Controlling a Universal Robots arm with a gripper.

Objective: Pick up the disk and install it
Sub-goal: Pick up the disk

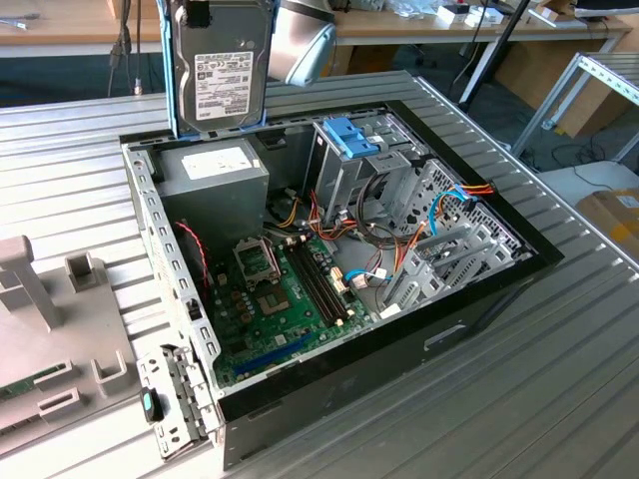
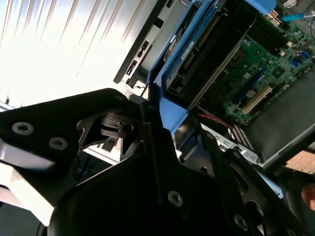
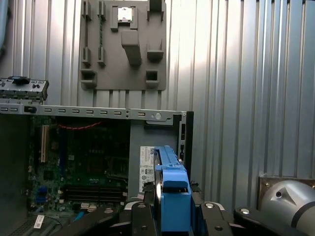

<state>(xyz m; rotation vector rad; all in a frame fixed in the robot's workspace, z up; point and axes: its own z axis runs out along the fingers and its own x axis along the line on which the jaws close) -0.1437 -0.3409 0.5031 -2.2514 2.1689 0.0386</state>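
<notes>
In the exterior view, the flat grey-metal disk (image 1: 222,70) with white label and blue plastic frame hangs upright, its top cut off. In the first wrist view, the black hand (image 3: 172,216) is clamped on the disk's frame, the open black computer case (image 3: 184,132) and ribbed metal table (image 3: 246,73) below it. In the second wrist view, its body hides the grip.
</notes>
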